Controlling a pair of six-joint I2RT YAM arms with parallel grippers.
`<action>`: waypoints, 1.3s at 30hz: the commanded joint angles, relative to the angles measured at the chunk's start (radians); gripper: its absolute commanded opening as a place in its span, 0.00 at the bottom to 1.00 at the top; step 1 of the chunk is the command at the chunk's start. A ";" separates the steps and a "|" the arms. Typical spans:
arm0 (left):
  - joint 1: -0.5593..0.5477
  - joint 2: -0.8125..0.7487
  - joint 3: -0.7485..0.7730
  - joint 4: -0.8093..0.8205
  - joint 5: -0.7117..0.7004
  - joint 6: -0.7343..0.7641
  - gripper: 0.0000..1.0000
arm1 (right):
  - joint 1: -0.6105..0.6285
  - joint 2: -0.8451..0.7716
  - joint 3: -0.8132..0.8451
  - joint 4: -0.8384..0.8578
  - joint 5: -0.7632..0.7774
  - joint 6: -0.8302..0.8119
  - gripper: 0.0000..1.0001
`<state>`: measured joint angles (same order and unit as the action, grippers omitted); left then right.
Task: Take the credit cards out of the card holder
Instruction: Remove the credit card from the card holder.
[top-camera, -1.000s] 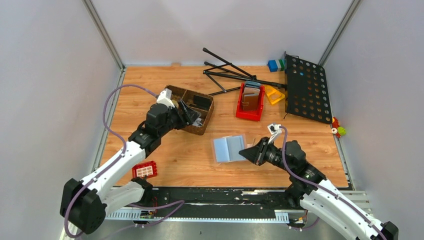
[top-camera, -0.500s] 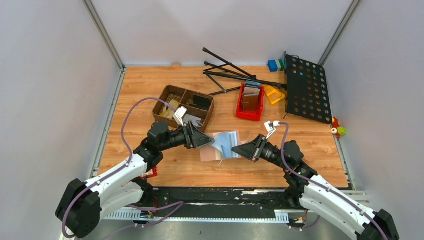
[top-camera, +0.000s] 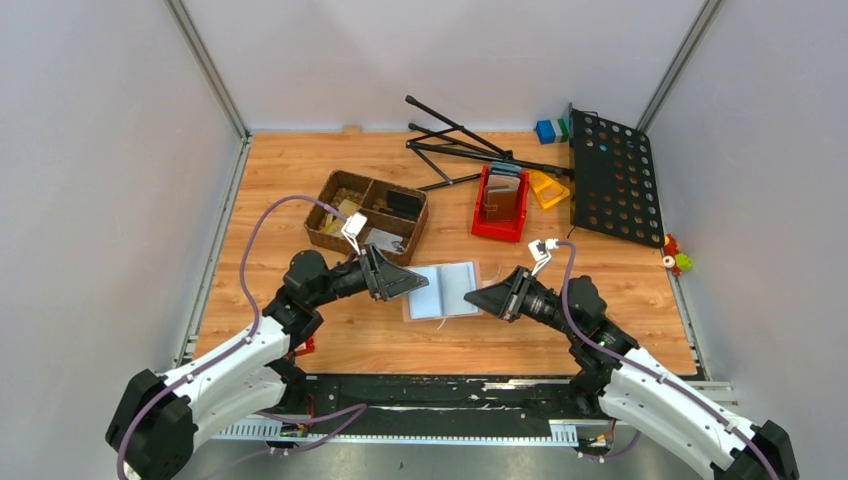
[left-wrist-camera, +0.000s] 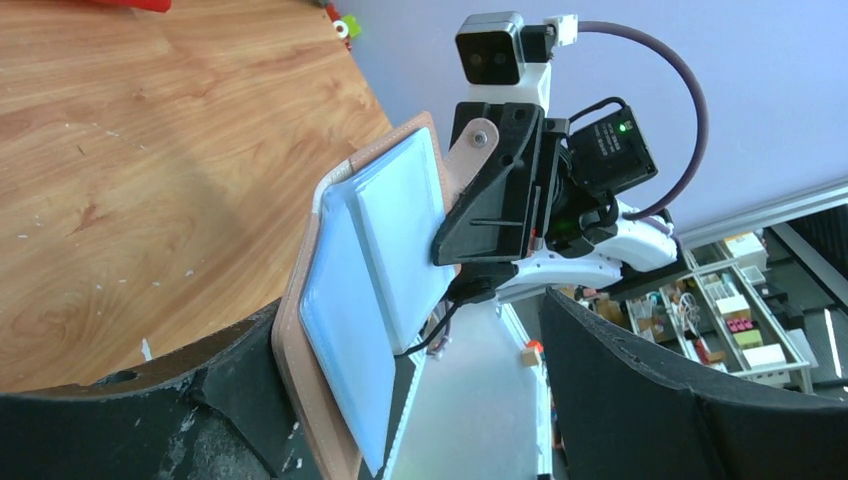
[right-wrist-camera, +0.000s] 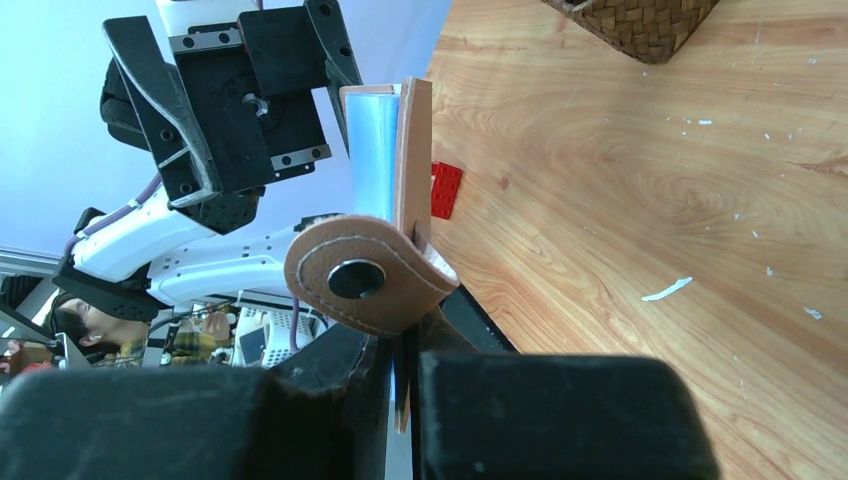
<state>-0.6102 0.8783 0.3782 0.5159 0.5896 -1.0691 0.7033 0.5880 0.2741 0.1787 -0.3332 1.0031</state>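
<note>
The card holder (top-camera: 441, 291) is held spread open between my grippers well above the table, its light blue-grey inside facing up and its taupe-brown edge showing. My right gripper (top-camera: 480, 298) is shut on the holder's right edge; in the right wrist view (right-wrist-camera: 405, 375) the holder (right-wrist-camera: 412, 150) stands edge-on with its snap tab (right-wrist-camera: 360, 275) curled over. My left gripper (top-camera: 410, 283) is open at the left edge. In the left wrist view (left-wrist-camera: 405, 335) the holder (left-wrist-camera: 370, 290) rests against one finger (left-wrist-camera: 230, 400). No card shows in the holder. A black card (top-camera: 404, 204) and a silvery one (top-camera: 383, 239) lie in the basket.
The wicker basket (top-camera: 338, 190) stands behind the left gripper. A red bin (top-camera: 500, 228) with wallets, a yellow piece (top-camera: 548, 188), a black perforated stand (top-camera: 612, 185) and folded tripod legs (top-camera: 450, 135) lie at the back right. A small red block (right-wrist-camera: 445, 190) lies near the left arm.
My left gripper has come from the basket to the holder's left edge. The holder, already held up before, has been lifted slightly by my right gripper.
</note>
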 joint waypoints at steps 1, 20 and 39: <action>-0.024 0.026 -0.018 0.089 -0.006 -0.028 0.88 | -0.002 0.013 0.044 0.013 0.007 -0.026 0.00; -0.088 0.109 0.070 -0.046 -0.055 0.050 0.00 | 0.042 0.246 0.195 -0.248 0.069 -0.196 0.00; -0.088 0.135 0.033 -0.094 -0.154 0.046 0.00 | 0.065 0.081 0.143 -0.153 -0.017 -0.185 0.44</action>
<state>-0.6937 1.0084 0.4088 0.3420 0.4480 -1.0023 0.7631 0.7376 0.4335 -0.0349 -0.3553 0.7948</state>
